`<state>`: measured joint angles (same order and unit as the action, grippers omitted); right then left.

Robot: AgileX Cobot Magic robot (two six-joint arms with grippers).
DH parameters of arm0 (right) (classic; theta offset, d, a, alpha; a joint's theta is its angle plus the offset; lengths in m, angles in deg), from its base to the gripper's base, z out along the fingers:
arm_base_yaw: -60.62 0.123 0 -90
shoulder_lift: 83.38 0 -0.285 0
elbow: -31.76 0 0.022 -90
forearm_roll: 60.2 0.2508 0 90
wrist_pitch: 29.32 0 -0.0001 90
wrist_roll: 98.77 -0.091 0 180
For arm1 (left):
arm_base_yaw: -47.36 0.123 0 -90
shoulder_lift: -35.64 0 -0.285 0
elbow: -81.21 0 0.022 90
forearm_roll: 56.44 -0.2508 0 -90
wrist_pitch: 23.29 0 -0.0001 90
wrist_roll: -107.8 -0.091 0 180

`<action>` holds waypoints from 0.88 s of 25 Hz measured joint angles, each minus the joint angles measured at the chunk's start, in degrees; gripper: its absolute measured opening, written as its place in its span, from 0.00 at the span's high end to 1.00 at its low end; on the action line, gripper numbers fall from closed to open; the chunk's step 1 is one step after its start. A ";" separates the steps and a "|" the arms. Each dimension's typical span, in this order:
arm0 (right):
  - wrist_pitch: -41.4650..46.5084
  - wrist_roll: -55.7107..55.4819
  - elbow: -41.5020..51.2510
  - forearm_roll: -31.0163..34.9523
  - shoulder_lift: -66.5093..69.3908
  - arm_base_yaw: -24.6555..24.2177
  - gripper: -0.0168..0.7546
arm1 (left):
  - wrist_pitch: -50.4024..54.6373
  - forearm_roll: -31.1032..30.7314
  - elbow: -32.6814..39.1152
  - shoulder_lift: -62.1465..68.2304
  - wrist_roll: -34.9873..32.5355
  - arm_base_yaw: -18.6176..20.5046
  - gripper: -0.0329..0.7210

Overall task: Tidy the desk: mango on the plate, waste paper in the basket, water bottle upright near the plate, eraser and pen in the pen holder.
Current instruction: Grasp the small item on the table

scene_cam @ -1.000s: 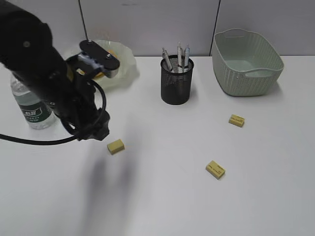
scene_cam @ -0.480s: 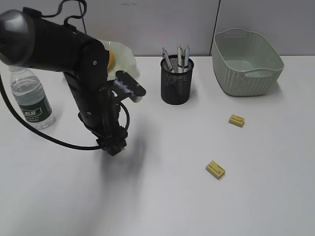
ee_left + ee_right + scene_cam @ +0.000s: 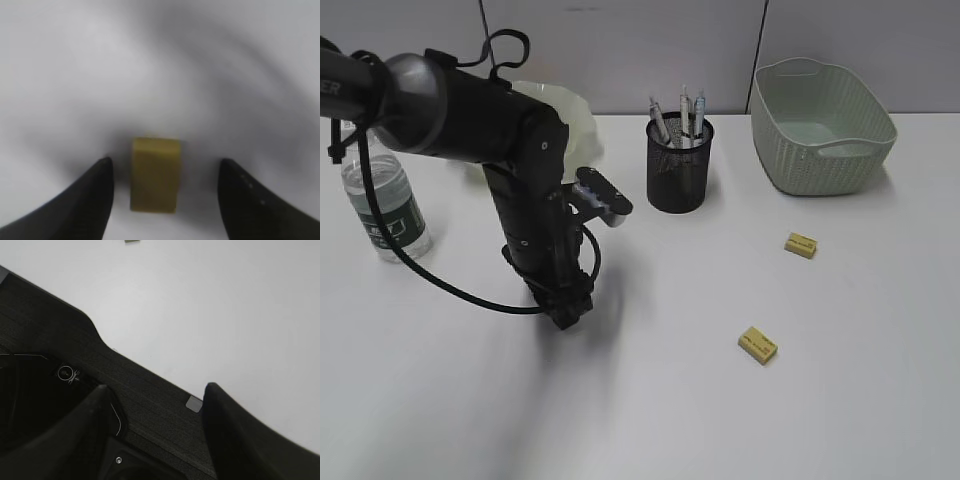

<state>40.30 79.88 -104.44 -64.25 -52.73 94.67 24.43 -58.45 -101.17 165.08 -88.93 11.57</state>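
My left gripper (image 3: 568, 308) is down at the desk (image 3: 670, 410), left of centre. In the left wrist view it (image 3: 166, 161) is open, with a yellow eraser (image 3: 155, 175) lying on the desk between its fingers, which do not touch it. Two more yellow erasers (image 3: 801, 245) (image 3: 758, 345) lie to the right. The black mesh pen holder (image 3: 680, 168) holds several pens. The water bottle (image 3: 388, 205) stands upright at the left. The plate (image 3: 578, 118) is partly behind the arm; the mango is hidden. My right gripper (image 3: 157, 387) is open and empty.
The pale green basket (image 3: 822, 128) stands at the back right; no waste paper is in view. The right wrist view shows the white desk and a dark surface (image 3: 60, 340) under the right gripper. A grey wall runs along the back.
My left arm has swung right and come down over the eraser that lay left of centre; the eraser now sits between the open fingers. The mango is now hidden behind the arm.
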 joint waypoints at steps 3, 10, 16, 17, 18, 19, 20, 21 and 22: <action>0.00 -0.22 0.00 -0.13 0.00 0.00 0.37 | 0.75 0.53 -0.91 0.59 -0.24 0.00 0.37; 0.00 -0.26 0.00 -0.17 0.00 0.00 0.38 | 1.16 0.29 -1.11 0.78 -0.24 0.00 0.69; 0.00 -0.31 0.00 -0.17 0.00 0.00 0.38 | 1.48 0.66 -1.11 0.33 -0.24 0.00 0.69; 0.00 -0.31 0.00 -0.17 0.00 0.00 0.38 | 2.06 0.92 -1.11 -0.04 -0.24 0.00 0.69; 0.00 -0.31 0.00 -0.17 0.00 0.00 0.38 | 2.41 1.03 -1.11 -0.85 -0.24 -0.06 0.69; 0.00 -0.31 0.00 -0.17 0.00 0.00 0.38 | 2.57 1.16 -1.06 -2.05 -0.24 -0.06 0.69; 0.00 -0.31 0.00 -0.17 0.00 0.00 0.38 | 2.62 1.21 -1.06 -3.52 -0.24 -0.06 0.69; 0.00 -0.31 0.00 -0.17 0.00 0.00 0.38 | 2.37 1.23 -1.06 -4.93 -0.18 -0.06 0.69; 0.05 -0.31 0.00 -0.17 0.00 0.00 0.38 | 1.85 1.29 -1.06 -6.69 -0.18 -0.06 0.69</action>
<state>40.35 79.57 -104.44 -64.42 -52.73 94.67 26.28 -57.16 -102.22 158.39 -89.11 11.51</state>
